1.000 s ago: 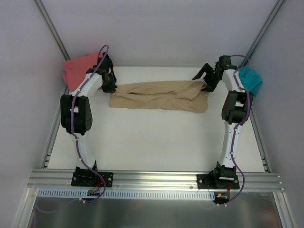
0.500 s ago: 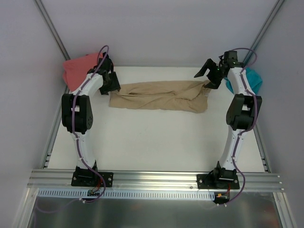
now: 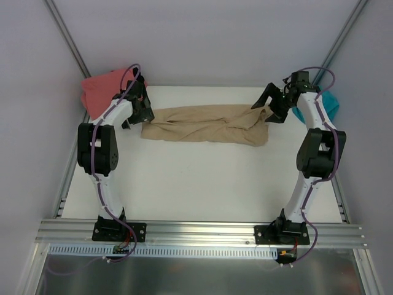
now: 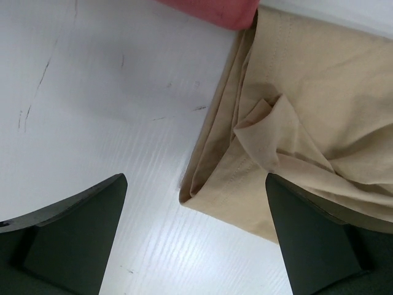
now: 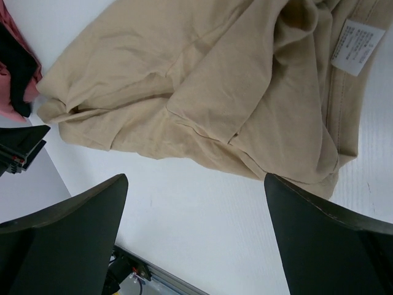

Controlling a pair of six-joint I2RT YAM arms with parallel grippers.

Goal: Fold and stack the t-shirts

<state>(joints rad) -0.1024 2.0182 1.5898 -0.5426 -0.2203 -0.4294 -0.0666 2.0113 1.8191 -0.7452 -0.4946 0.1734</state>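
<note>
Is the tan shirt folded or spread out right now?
Partly folded: the tan shirt lies as a long, rumpled band with overlapping layers, not yet a compact fold.

Left hand [image 4: 195, 179], right hand [image 5: 195, 178], both agape

Left gripper [image 4: 195, 179] spread wide, its two dark fingers [image 4: 73, 239] at the bottom corners of the view, nothing clamped between them. Tan t-shirt [image 4: 307, 92] fills the right and upper right, lying flat on the white table [image 4: 92, 92], bunched into several layers. Its folded near corner sits in the gap between the fingers, closer to the right one, which overlaps the cloth's lower edge; contact can't be told. Stitched hems visible, a small flap puckered up near the middle. Coral-pink t-shirt [image 4: 215, 9] just at the top edge, overlapping the tan one's top corner. Faint dark scuff marks [image 4: 37, 80] on the table left.
</note>
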